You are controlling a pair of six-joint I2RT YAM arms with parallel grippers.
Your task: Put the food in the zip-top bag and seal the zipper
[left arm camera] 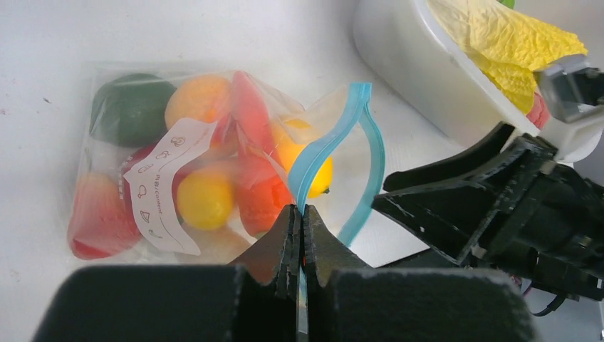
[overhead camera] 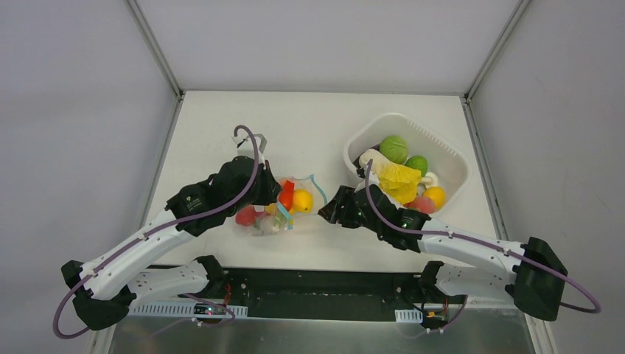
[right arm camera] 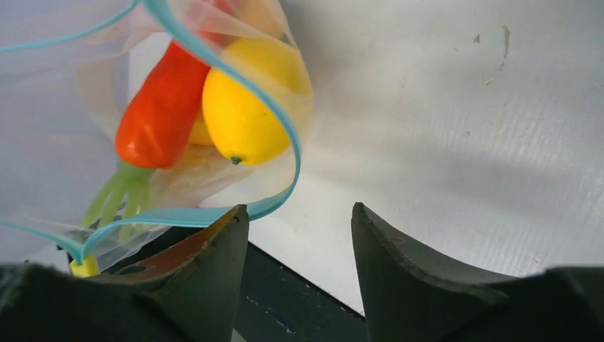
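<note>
A clear zip-top bag lay on the white surface between the two arms. It held food: a lemon, a carrot and other red, orange and green pieces. The left pincer was closed tight on the teal zipper at the bag's mouth, which gaped apart in a loop. The right pincer stood partly open and empty just beside that mouth, with one finger near the strip. More food sat in a white tub to the right.
</note>
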